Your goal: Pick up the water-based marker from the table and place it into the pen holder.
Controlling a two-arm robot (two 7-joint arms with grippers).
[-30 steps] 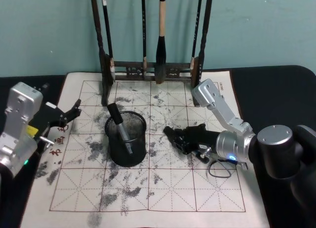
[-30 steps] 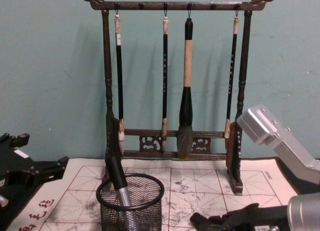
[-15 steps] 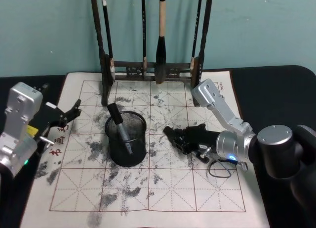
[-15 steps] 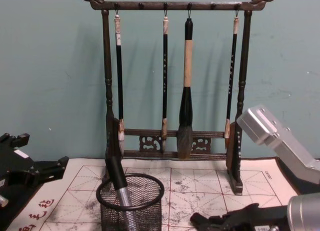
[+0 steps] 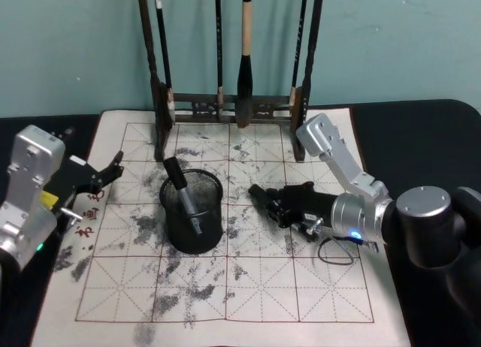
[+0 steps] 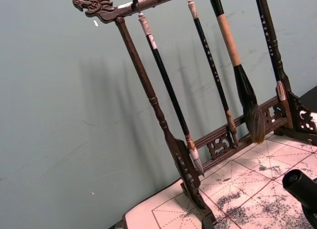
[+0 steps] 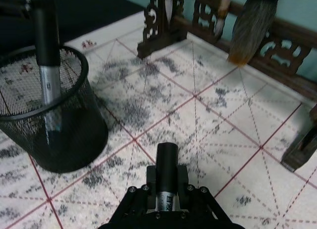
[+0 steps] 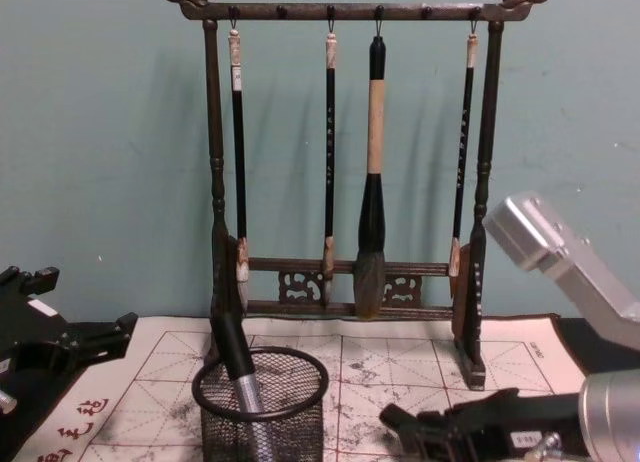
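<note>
My right gripper [image 5: 274,202] is shut on a black water-based marker [image 7: 167,164], which juts forward from the jaws a little above the paper, to the right of the pen holder. The pen holder [image 5: 192,230] is a round black mesh cup standing left of centre on the sheet. Another marker [image 5: 183,194], black and silver, leans inside it. In the right wrist view the holder [image 7: 69,135] lies ahead and to one side of the held marker. My left gripper [image 5: 111,170] is parked open at the sheet's left edge.
A tall dark wooden rack [image 5: 233,103] with several hanging brushes stands along the back of the ink-stained grid paper [image 5: 188,287]. A thin cable loop [image 5: 334,254] lies by my right wrist. Black tabletop surrounds the sheet.
My right gripper has lifted slightly with the marker and edged toward the back. The left arm and the holder have not moved.
</note>
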